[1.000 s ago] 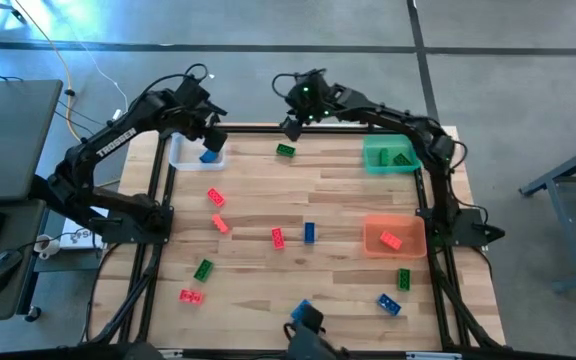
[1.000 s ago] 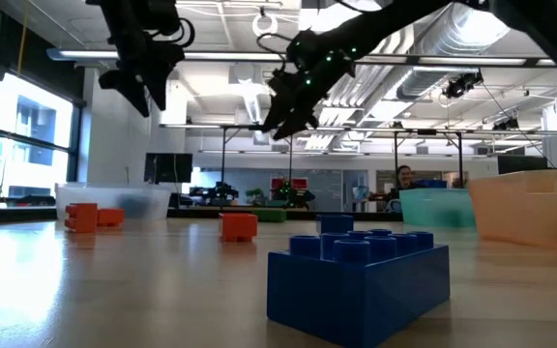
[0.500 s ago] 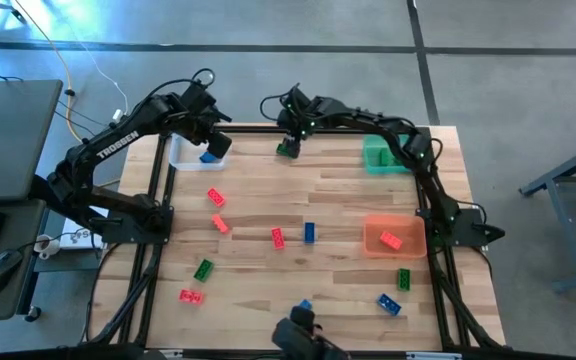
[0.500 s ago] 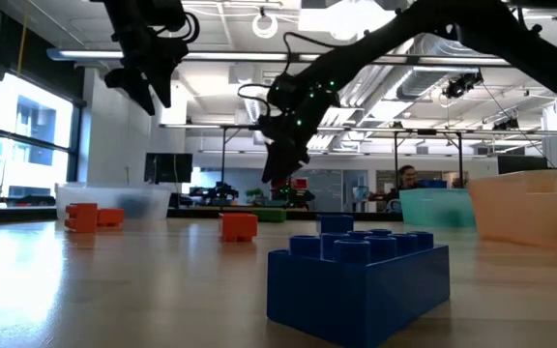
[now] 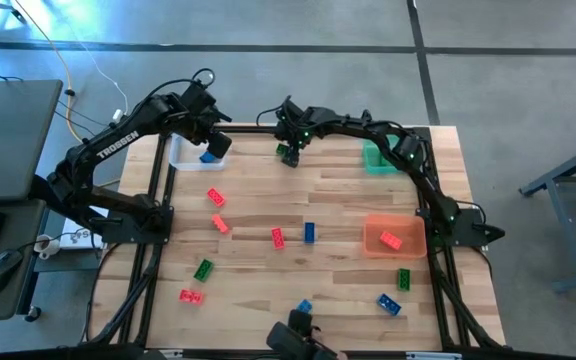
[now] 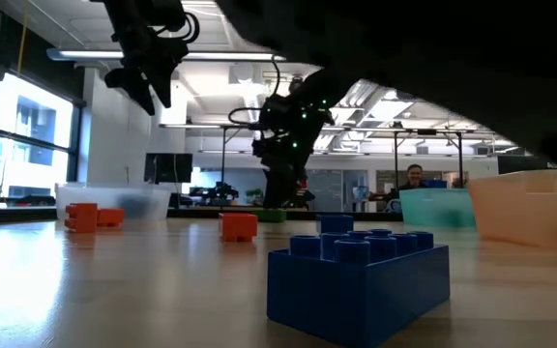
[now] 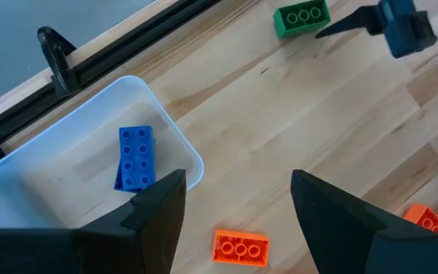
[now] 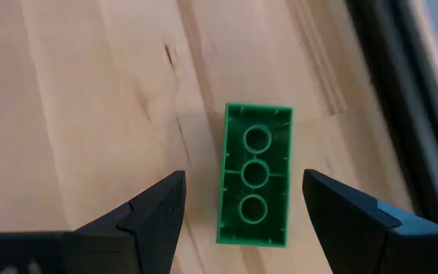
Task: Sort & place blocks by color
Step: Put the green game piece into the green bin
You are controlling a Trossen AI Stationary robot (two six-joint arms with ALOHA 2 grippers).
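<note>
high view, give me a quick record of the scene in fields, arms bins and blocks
left end effector: open, over the clear bin at the table's far left
right end effector: open, straddling a green block lying hollow side up near the far edge
clear bin: holds two blue blocks
green bin: far right, partly hidden by the right arm
orange bin: holds one red-orange block
loose blocks: red-orange, blue and green, scattered on the table

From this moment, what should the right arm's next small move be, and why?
Probably lower the right gripper straight down and close on the green block. Its jaws are open and straddle the block, which lies upside down on the table near the far edge, not yet gripped. The left gripper hovers open near the clear bin.
</note>
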